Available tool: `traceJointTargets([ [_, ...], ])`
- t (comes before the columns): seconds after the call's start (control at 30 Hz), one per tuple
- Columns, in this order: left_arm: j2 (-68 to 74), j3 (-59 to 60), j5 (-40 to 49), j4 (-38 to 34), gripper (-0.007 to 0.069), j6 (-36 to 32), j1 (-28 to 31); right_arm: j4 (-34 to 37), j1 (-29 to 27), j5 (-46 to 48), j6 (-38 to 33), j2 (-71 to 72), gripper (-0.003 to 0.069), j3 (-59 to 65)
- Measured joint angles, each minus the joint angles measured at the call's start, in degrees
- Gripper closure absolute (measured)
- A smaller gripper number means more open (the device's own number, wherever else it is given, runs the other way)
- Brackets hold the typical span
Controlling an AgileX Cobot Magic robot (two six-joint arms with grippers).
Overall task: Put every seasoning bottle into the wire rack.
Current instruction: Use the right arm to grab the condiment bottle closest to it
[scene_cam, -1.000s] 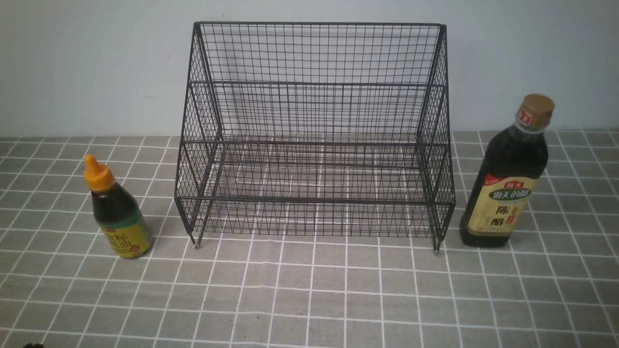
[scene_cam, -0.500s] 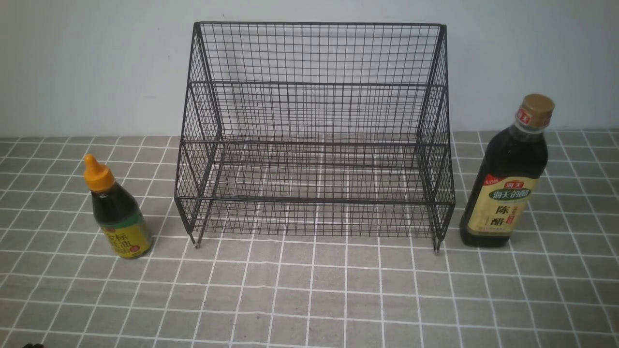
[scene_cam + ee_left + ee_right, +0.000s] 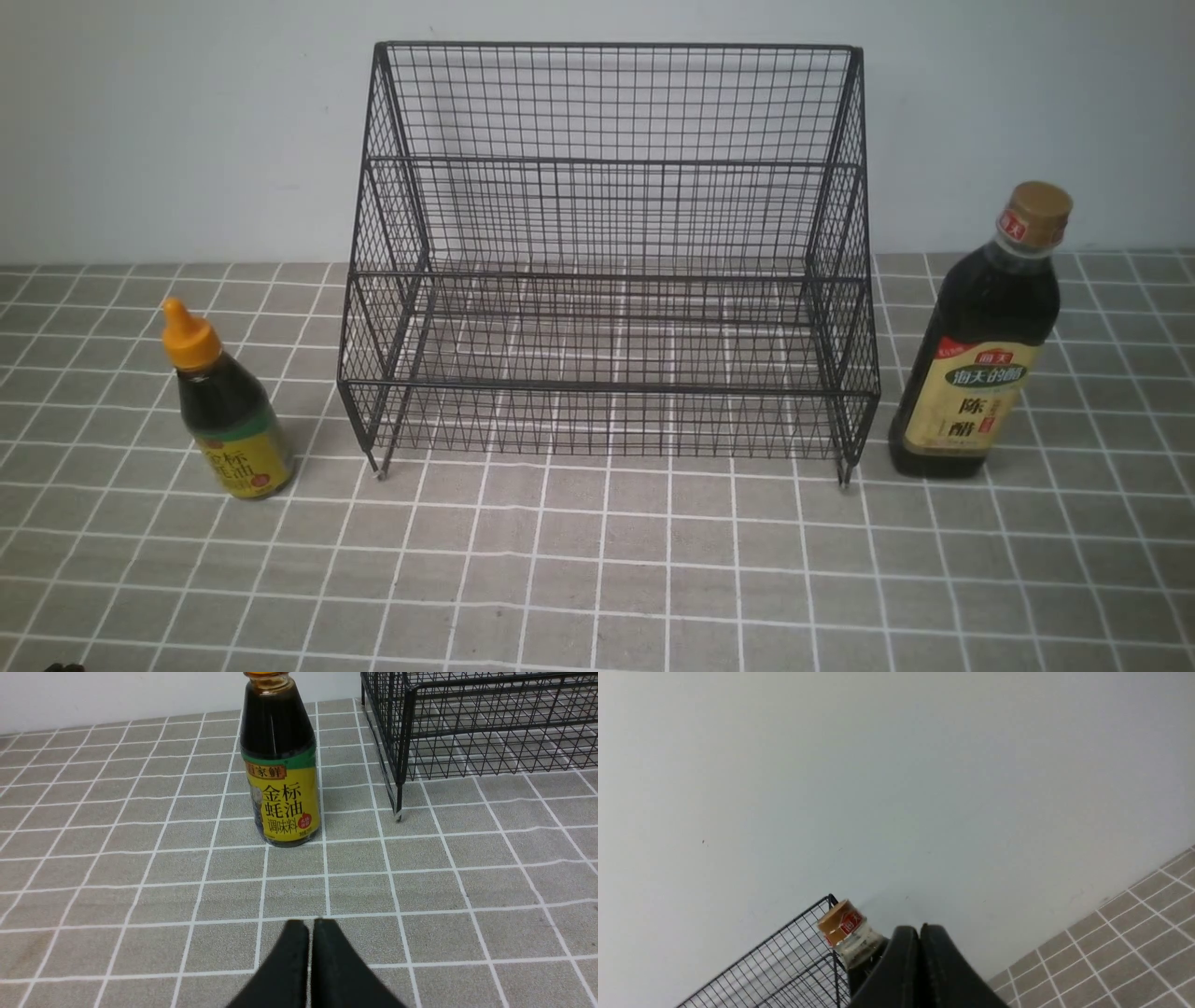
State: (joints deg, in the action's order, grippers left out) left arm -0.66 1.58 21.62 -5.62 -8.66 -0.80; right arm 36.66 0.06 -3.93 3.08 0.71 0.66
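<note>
The black wire rack (image 3: 607,252) stands empty at the middle back of the table. The short bottle (image 3: 224,411), with orange pointed cap and yellow-green label, stands upright left of it. It also shows in the left wrist view (image 3: 280,765), ahead of my left gripper (image 3: 310,924), which is shut and empty above the cloth. The tall bottle (image 3: 985,345), with tan cap and beige label, stands upright right of the rack. Its cap shows in the right wrist view (image 3: 843,921), beside my right gripper (image 3: 920,928), which is shut and empty. Neither gripper shows in the front view.
A grey tablecloth with a white grid (image 3: 607,569) covers the table. A plain pale wall (image 3: 187,131) stands behind the rack. The rack's corner and leg (image 3: 402,765) show in the left wrist view, beside the short bottle.
</note>
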Motion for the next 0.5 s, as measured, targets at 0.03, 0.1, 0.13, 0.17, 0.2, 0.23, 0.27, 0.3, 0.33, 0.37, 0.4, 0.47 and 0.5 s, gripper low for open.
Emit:
traceJointTargets([
  [0.03, 0.00, 0.00, 0.00, 0.00, 0.0631, 0.00, 0.00, -0.21, 0.00, 1.34, 0.07, -0.06, 0.0673, -1.25],
  [0.1, 0.00, 0.00, 0.00, 0.00, 0.0631, 0.00, 0.00, -1.69, 0.00, 5.56, -0.76, -1.46, 0.0673, -5.53],
  [0.13, 0.00, 0.00, 0.00, 0.00, 0.0631, 0.00, 0.00, -4.61, 0.00, 12.76, -2.39, -5.12, 0.0673, -12.30],
  [0.17, 0.00, 0.00, 0.00, 0.00, 0.0631, 0.00, 0.00, -5.95, 0.00, 16.63, -3.08, -8.44, 0.0673, -15.70],
  [0.2, 0.00, 0.00, 0.00, 0.00, 0.0631, 0.00, 0.00, -6.61, 0.00, 18.67, -3.47, -9.20, 0.0673, -16.56],
  [0.23, 0.00, 0.00, 0.00, 0.00, 0.0631, 0.00, 0.00, -7.89, 0.00, 23.02, -4.69, -12.40, 0.0673, -21.02],
  [0.27, 0.00, 0.00, 0.00, 0.00, 0.0631, 0.00, 0.00, -9.88, 0.00, 31.21, -6.43, -18.68, 0.0673, -27.46],
  [0.3, 0.00, 0.00, 0.00, 0.00, 0.0631, 0.00, 0.00, -11.24, 0.00, 37.18, -7.53, -23.42, 0.0673, -32.09],
  [0.33, 0.00, 0.00, 0.00, 0.00, 0.0631, 0.00, 0.00, -12.58, 0.00, 41.91, -8.11, -28.17, 0.0673, -35.78],
  [0.37, 0.00, 0.00, 0.00, 0.00, 0.0631, 0.00, 0.00, -14.16, 0.00, 49.68, -8.56, -33.71, 0.0673, -41.12],
  [0.4, 0.00, 0.00, 0.00, 0.00, 0.0631, 0.00, 0.00, -15.43, 0.00, 54.52, -8.62, -38.13, 0.0670, -45.40],
  [0.47, 0.00, 0.00, 0.00, 0.00, 0.0631, 0.00, 0.00, -17.44, 0.00, 60.59, -8.55, -44.71, 0.0662, -51.92],
  [0.5, 0.00, 0.00, 0.00, 0.00, 0.0631, 0.00, 0.00, -18.35, 0.00, 62.84, -8.51, -47.73, 0.0654, -55.88],
])
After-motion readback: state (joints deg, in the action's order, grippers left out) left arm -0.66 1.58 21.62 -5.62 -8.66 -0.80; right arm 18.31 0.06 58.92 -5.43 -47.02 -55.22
